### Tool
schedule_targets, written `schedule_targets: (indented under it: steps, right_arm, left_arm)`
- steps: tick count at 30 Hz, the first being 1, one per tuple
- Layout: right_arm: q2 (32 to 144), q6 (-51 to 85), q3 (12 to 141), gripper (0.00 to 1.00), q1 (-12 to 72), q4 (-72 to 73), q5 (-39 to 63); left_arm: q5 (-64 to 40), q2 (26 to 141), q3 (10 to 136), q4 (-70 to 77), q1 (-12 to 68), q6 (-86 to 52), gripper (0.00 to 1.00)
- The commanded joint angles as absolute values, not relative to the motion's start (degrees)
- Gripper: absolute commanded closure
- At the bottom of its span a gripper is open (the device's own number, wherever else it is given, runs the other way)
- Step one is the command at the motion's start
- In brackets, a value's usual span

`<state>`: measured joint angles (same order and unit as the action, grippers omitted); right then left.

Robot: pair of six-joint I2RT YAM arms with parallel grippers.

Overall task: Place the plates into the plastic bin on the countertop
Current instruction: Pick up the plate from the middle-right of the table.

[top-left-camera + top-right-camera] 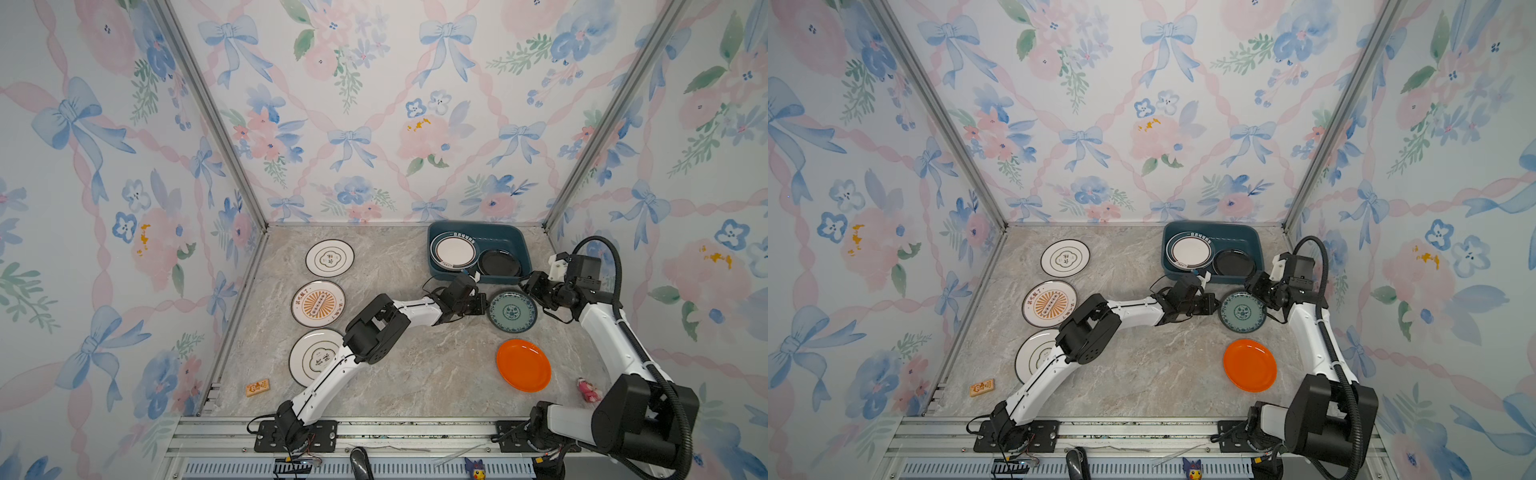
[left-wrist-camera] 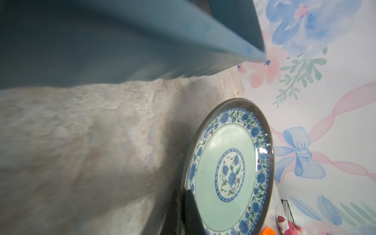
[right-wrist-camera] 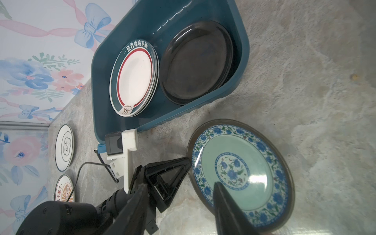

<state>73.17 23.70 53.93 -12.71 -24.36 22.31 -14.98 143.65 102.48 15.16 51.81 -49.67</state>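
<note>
Teal plastic bin [image 1: 473,226] sits in the far right corner of the countertop [image 1: 415,374], with some plates inside. A teal-rimmed white plate [image 1: 454,251] lies on a little pile, and I cannot count the ones under it. A black plate [image 1: 499,263] lies next to it. Five plates are outside: two dark-lined emblem plates [image 1: 330,257], a sunburst plate [image 1: 318,304], an orange plate [image 1: 523,365] and the blue-green patterned plate [image 1: 512,311]. I think the job is about half done.

The left gripper [image 1: 485,306] is pinched tight on the rim of the blue-green patterned plate, just beside the bin's near wall. The right gripper [image 1: 528,286] is at the plate's other side, with one finger [image 3: 223,203] above it. I cannot tell if it is wide or narrow.

The way is short, but the plate must go up over the low wall. Both spots in the bin are taken, so it has to land on another plate. The two arms are close together there. The middle of the countertop has lots of room.
</note>
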Motion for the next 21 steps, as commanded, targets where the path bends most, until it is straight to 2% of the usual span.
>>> schedule_targets:
  steps: [1,12,21]
  right_arm:
    - [71.82,22.63,52.75,0.49,-13.13,-23.6,24.08]
    - [72.4,22.58,50.46,0.49,-9.68,-22.24,27.31]
    - [74.14,26.2,47.54,0.45,-2.17,-15.66,31.77]
  left_arm:
    - [-11.11,141.64,94.89,6.32,48.49,-47.98,1.0]
    - [-9.81,122.91,69.04,12.52,42.93,-41.95,1.0]
    - [-15.37,107.15,56.58,14.09,40.34,-38.42,1.0]
